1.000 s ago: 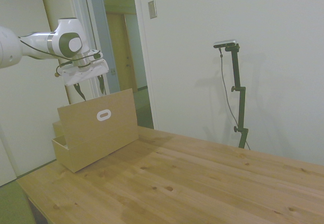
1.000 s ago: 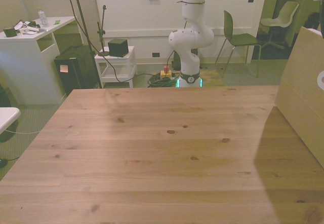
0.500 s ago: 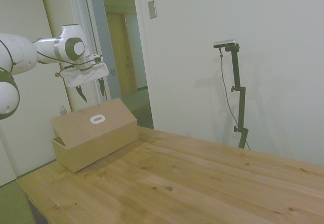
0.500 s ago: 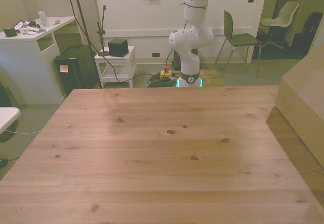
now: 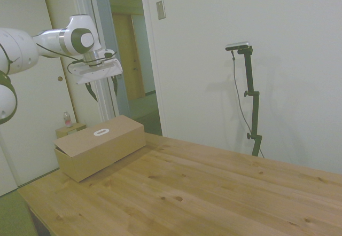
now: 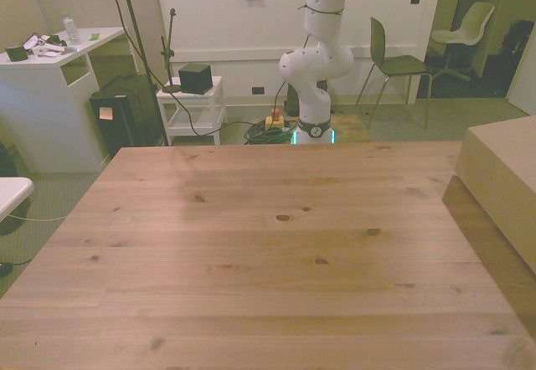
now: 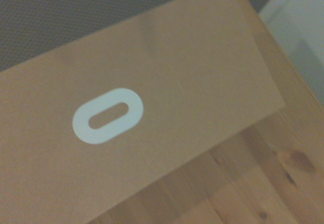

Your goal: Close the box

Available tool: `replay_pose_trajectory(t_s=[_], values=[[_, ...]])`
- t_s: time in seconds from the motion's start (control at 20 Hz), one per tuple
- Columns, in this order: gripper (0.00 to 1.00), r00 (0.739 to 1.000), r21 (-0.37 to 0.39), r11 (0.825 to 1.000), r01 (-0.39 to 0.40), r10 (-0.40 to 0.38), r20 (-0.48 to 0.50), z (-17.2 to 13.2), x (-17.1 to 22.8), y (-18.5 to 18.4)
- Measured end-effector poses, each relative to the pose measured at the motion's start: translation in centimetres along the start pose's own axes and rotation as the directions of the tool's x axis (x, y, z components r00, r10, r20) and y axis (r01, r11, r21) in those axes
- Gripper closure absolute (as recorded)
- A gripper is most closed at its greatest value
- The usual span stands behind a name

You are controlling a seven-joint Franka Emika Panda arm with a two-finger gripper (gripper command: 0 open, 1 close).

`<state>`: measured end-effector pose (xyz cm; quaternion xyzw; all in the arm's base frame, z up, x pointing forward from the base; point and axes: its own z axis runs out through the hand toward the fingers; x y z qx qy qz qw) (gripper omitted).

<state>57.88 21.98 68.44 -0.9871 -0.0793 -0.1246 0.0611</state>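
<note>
Pale walls and a doorway back the wooden desk (image 5: 214,188), where the cardboard box (image 5: 101,146) sits at its corner, flap lid (image 7: 131,117) down, while the gripper (image 5: 101,89) hangs above, fingers apart, empty.

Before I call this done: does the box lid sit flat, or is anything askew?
The box sits square on the table, its lid down with the white oval mark facing up. At the end nearest the table corner, the flap seems slightly raised, leaving a thin dark gap. The gripper hangs open above, clear of it.
</note>
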Motion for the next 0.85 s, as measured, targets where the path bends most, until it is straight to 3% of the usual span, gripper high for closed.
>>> replay_pose_trajectory(t_s=[0.1,0.25,0.55,0.7,0.85], values=[[0.00,0.995,-0.012,0.995,-0.098,0.098,0.018,0.1,-0.7,3.0],[0.00,0.969,-0.029,0.970,-0.243,0.244,0.047,1.6,-2.2,7.8],[0.00,0.876,-0.043,0.878,-0.476,0.478,0.067,3.7,-7.7,18.6],[0.00,0.843,-0.068,0.848,-0.525,0.530,0.094,8.5,-10.6,20.8],[0.00,0.825,-0.093,0.835,-0.543,0.551,0.127,14.2,-13.2,21.7]])
